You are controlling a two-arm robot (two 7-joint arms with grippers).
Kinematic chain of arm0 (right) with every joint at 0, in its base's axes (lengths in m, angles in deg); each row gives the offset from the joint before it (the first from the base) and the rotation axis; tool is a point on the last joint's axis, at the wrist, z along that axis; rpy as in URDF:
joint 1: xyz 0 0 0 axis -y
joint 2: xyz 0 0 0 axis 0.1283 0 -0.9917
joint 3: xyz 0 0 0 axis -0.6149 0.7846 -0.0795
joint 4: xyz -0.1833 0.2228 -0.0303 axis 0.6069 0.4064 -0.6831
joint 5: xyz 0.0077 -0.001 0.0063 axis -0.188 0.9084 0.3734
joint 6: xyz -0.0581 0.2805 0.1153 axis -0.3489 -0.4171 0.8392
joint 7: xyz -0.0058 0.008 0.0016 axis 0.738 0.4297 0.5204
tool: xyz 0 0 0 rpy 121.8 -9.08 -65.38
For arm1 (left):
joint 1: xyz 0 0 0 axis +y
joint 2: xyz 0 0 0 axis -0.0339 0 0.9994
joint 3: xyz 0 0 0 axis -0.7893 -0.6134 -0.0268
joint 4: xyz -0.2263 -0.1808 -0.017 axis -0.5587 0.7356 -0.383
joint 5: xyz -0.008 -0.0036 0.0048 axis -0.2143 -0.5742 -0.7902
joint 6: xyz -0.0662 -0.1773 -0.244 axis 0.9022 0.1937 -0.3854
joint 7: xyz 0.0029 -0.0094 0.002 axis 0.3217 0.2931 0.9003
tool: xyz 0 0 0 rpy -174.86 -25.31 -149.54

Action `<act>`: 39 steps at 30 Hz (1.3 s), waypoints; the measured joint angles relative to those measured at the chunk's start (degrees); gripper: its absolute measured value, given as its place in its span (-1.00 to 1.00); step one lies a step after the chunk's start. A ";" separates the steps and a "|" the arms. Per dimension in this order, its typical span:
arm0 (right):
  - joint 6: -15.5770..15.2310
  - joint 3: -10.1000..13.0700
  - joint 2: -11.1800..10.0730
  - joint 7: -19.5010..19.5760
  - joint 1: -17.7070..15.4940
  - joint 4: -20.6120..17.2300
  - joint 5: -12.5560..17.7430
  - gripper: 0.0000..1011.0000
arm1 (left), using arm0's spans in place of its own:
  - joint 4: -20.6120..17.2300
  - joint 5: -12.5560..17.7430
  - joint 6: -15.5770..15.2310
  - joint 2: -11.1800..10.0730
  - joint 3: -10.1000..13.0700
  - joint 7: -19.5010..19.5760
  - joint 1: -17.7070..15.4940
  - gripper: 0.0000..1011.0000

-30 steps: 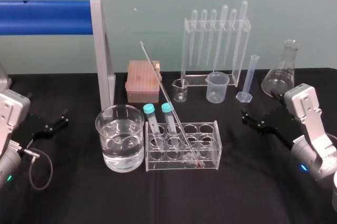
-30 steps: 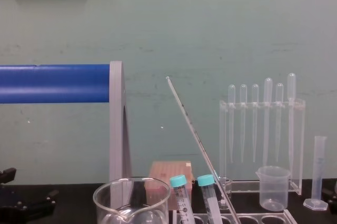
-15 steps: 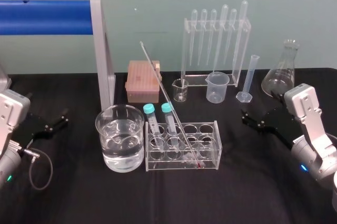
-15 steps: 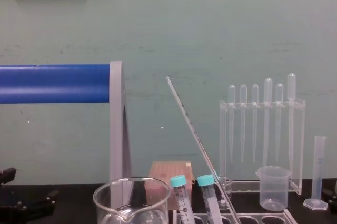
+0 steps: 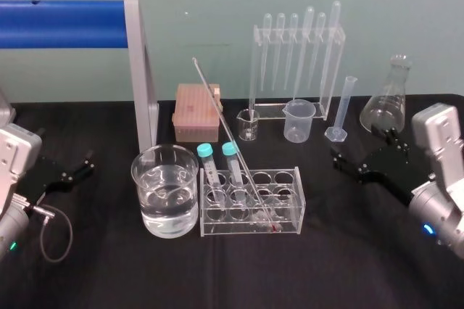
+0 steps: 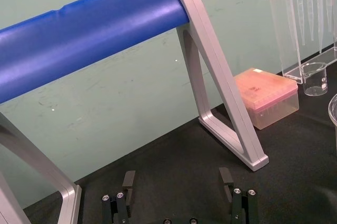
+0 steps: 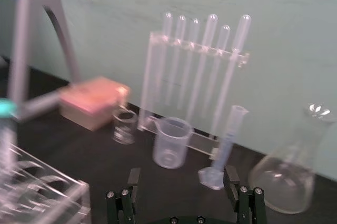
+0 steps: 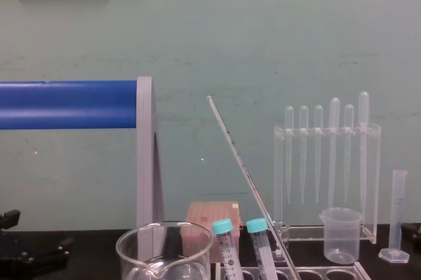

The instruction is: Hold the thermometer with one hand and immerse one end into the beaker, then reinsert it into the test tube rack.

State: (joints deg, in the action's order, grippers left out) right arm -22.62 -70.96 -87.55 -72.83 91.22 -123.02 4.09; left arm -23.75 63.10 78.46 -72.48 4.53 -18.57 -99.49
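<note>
The thermometer (image 5: 232, 138) (image 8: 247, 175) is a long thin glass rod leaning back and to the left, with its lower end in the test tube rack (image 5: 288, 200). Two teal-capped tubes (image 5: 210, 167) stand in the rack's left holes. The wide glass beaker (image 5: 139, 178) (image 8: 164, 247), holding clear liquid, sits just left of the rack. My right gripper (image 5: 360, 146) (image 7: 182, 182) hovers open over the black table to the right of the rack, touching nothing. At the far left, my left gripper (image 5: 72, 167) (image 6: 177, 182) rests open and empty.
A pipette stand (image 5: 297, 62), small glass beaker (image 5: 249, 124), plastic beaker (image 5: 299, 120), measuring cylinder (image 5: 341, 109) and conical flask (image 5: 388, 102) line the back. A pink tip box (image 5: 196, 112) and a blue-barred frame (image 5: 138, 69) stand behind the beaker.
My right wrist has shifted to the right and turned a little, its gripper still open. The thermometer, the glassware and the left arm have not moved.
</note>
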 joint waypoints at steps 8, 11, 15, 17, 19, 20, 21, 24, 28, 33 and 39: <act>-8.42 5.79 -1.88 -10.84 -3.78 -10.01 15.24 0.98 | 0.00 0.00 0.00 0.00 0.00 0.00 0.00 0.99; -11.31 5.89 -2.42 -14.25 -3.05 -12.33 17.38 0.98 | 0.00 0.00 0.00 0.00 0.00 0.00 0.00 0.99; -13.73 4.52 -2.54 -18.71 -0.71 -13.87 18.66 0.98 | 0.00 0.00 0.00 0.00 0.00 0.00 0.00 0.99; -14.70 3.11 -2.51 -21.09 1.39 -14.02 18.95 0.98 | 0.00 0.00 0.00 0.00 0.00 0.00 0.00 0.99; -15.49 1.09 -2.15 -22.99 3.89 -13.53 18.78 0.98 | 0.00 0.00 0.00 0.00 0.00 0.00 0.00 0.99; -15.72 0.31 -1.94 -23.40 4.81 -13.17 18.46 0.98 | 0.00 0.00 0.00 0.00 0.00 0.00 0.00 0.99; -15.90 -0.30 -1.72 -23.71 5.54 -12.85 18.13 0.98 | 0.00 0.00 0.00 0.00 0.00 0.00 0.00 0.99; -16.68 -3.24 -0.17 -24.36 9.01 -10.88 16.56 0.98 | 0.00 0.00 0.00 0.00 0.00 0.00 0.00 0.99; -17.43 -6.09 2.34 -24.03 12.37 -8.32 14.37 0.98 | 0.00 0.00 0.00 0.00 0.00 0.00 0.00 0.99; -17.88 -8.82 5.71 -22.86 15.61 -5.35 11.86 0.98 | 0.00 0.00 0.00 0.00 0.00 0.00 0.00 0.99; -18.72 -10.47 9.10 -21.03 18.27 -2.11 9.28 0.98 | 0.00 0.00 0.00 0.00 0.00 0.00 0.00 0.99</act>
State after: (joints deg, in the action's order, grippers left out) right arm -41.34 -81.43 -78.45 -93.85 109.49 -125.13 13.38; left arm -23.76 63.10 78.47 -72.48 4.53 -18.57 -99.49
